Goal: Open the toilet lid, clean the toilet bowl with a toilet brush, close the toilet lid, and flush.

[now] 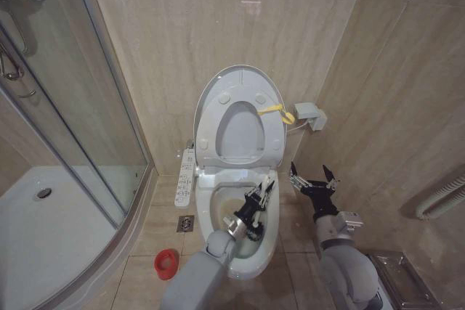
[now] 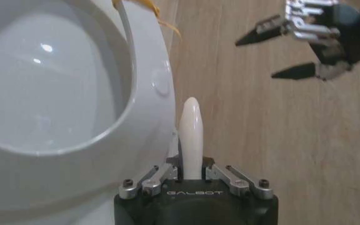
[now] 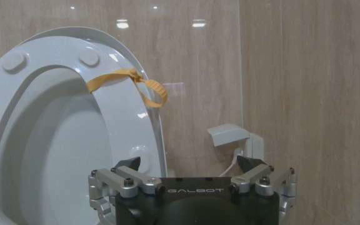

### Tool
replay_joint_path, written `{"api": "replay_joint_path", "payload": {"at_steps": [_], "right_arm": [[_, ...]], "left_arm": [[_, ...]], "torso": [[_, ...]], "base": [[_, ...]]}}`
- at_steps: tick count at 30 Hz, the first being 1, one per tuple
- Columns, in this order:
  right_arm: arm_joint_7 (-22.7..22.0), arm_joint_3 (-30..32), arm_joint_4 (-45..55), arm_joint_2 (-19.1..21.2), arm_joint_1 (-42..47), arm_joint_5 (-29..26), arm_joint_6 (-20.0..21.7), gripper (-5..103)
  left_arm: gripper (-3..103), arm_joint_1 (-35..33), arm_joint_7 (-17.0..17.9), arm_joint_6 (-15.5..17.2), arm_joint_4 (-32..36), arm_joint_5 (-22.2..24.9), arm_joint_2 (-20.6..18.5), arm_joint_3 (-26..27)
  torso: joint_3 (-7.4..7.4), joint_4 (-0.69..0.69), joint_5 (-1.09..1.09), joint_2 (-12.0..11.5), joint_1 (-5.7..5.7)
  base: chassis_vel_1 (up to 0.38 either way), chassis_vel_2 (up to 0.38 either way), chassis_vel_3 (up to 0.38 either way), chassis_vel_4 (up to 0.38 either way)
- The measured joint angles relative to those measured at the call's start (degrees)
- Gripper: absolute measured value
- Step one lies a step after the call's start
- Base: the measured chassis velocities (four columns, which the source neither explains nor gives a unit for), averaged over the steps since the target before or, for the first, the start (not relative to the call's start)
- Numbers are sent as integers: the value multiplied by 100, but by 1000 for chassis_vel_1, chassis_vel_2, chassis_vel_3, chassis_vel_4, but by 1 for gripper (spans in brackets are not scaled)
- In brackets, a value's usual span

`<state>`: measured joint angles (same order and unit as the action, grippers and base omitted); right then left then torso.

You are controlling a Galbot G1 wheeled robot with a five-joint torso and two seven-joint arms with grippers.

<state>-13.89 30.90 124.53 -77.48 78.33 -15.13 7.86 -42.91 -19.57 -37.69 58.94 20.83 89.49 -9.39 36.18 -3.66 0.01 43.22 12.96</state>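
I'm looking down at the toilet from the head camera, and the lid (image 1: 240, 81) is standing upright against the tiled wall, with the seat (image 1: 240, 132) raised flat against its inner face. A yellow band (image 1: 276, 112) is looped around the right edge of the two, its loose end hanging off toward the wall. My left gripper (image 1: 263, 192) is over the open bowl (image 1: 251, 263), reaching in from the front, and its fingers are clamped on the white handle of the brush (image 2: 191, 136); the left wrist camera shows that handle sticking straight out from between the closed fingers, its rounded tip close by the lid's edge. I can't make out the bristle end in any view. My right gripper (image 1: 314, 178) hangs to the right of the bowl, clear of it, fingers spread wide with nothing between them; the right wrist camera looks past those open fingertips (image 3: 129, 163) at the lid's bumpers and a small grey wall box (image 3: 233, 136) with a white cable running from it. On the floor, a red cup holder (image 1: 167, 263) sits left of the pedestal, near a floor drain (image 1: 185, 223). A control panel (image 1: 186, 176) runs along the left side of the bowl, and the glass shower enclosure (image 1: 73, 107) fills the left.
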Motion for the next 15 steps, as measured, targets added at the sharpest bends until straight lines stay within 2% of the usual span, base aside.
{"api": "replay_joint_path", "payload": {"at_steps": [10,15], "right_arm": [[0,0,0,0,0,0,0,100],[0,0,0,0,0,0,0,100]], "left_arm": [[19,123,51,38,139,2,-9,-68],[19,-68,-22,-11,17,-71,-21,-115]], "torso": [[0,-3,-1,0,0],[0,0,-1,0,0]], "base": [[0,0,0,0],[0,0,0,0]]}}
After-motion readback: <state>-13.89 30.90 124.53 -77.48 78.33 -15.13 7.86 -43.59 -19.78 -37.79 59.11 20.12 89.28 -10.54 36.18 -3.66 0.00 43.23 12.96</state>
